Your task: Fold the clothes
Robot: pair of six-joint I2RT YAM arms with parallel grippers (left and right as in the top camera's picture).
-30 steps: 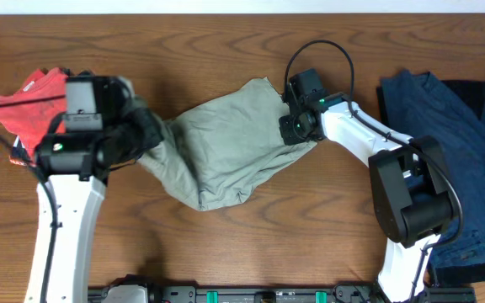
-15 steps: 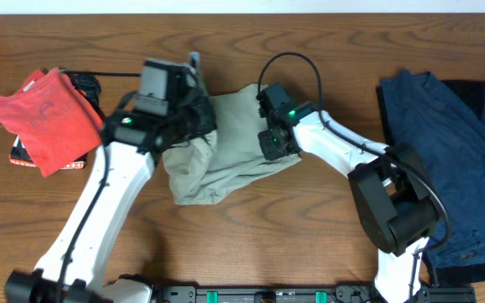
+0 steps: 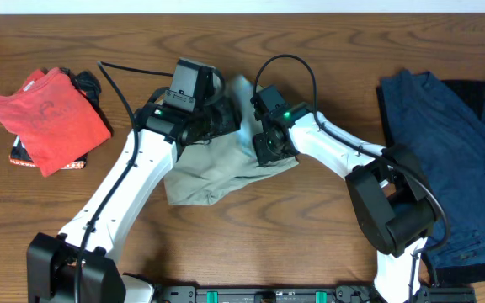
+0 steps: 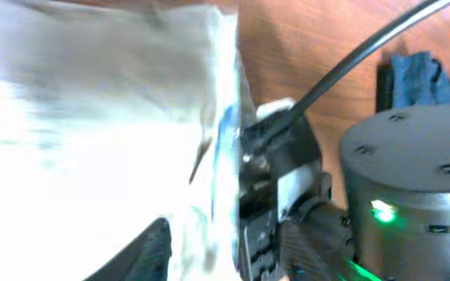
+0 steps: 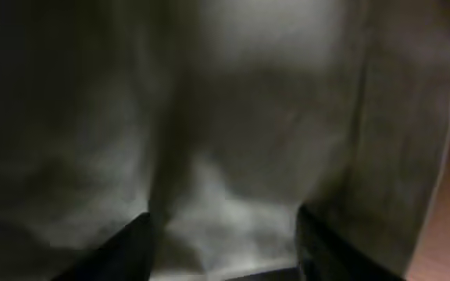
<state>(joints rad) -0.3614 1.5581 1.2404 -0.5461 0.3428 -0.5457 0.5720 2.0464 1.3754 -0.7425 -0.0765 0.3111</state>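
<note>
The khaki trousers (image 3: pixel 205 177) lie bunched at the table's middle, their left part folded over toward the right. My left gripper (image 3: pixel 226 118) is letting go of a fold of them, held above the pile's upper edge; in the left wrist view (image 4: pixel 201 257) the bright cloth (image 4: pixel 92 117) fills the frame. My right gripper (image 3: pixel 266 150) sits just right of it, pressed down on the cloth's right part. In the right wrist view its fingers (image 5: pixel 229 250) are spread wide with khaki cloth (image 5: pixel 233 117) between them. The two grippers are almost touching.
A folded red T-shirt (image 3: pixel 49 118) lies at the far left on a dark item (image 3: pixel 17 153). Dark blue denim (image 3: pixel 445 143) is spread along the right edge, and shows in the left wrist view (image 4: pixel 420 74). The right arm's body (image 4: pixel 412 179) is close by.
My left gripper has swept from the far left to the right, carrying the trousers' left part over the rest. My right gripper has slid left with the cloth's right edge.
</note>
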